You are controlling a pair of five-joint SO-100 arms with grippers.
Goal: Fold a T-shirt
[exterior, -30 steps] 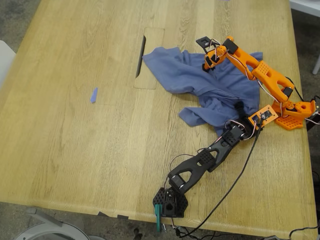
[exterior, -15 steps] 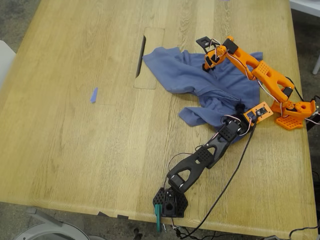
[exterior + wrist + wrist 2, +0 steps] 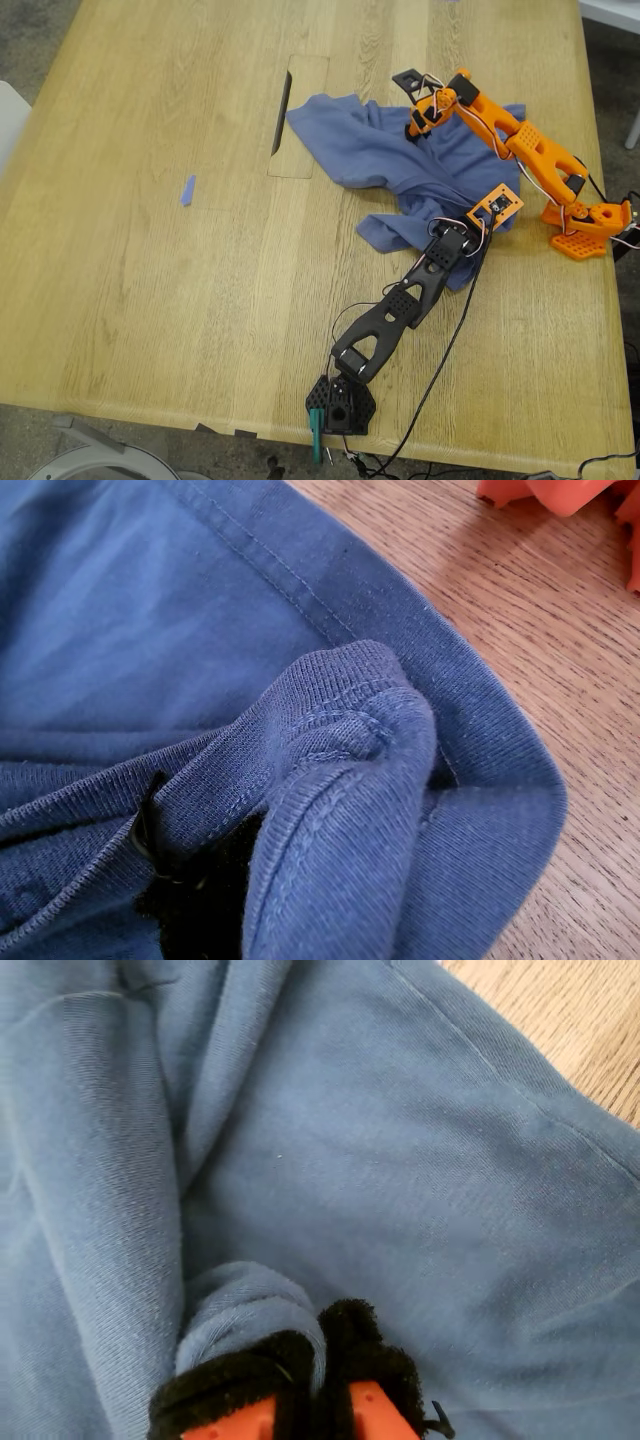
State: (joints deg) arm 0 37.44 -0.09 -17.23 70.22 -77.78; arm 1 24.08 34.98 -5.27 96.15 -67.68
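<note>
The slate-blue T-shirt [image 3: 370, 150] lies crumpled on the wooden table, right of centre in the exterior view. My first gripper [image 3: 468, 218], on the black arm, is shut on a ribbed edge of the shirt near its lower right part in that view. In the first wrist view the bunched T-shirt [image 3: 330, 740] drapes over my first gripper [image 3: 190, 880]. My second gripper [image 3: 415, 128], on the orange arm, sits at the shirt's upper part. In the second wrist view the black pads [image 3: 250, 1375] of my second gripper [image 3: 318, 1360] pinch a small fold of the T-shirt [image 3: 400, 1160]. The chest print is hidden.
A small blue scrap of tape [image 3: 187, 190] lies on the table [image 3: 150, 300] toward the exterior view's left. A long slot [image 3: 283, 112] is cut in the tabletop just left of the shirt. The orange base [image 3: 585, 225] and black base [image 3: 340, 405] stand at the right and near edges, with cables trailing.
My first gripper has moved up and toward the exterior view's left, carrying the shirt's edge inward over the cloth. The second arm has barely moved.
</note>
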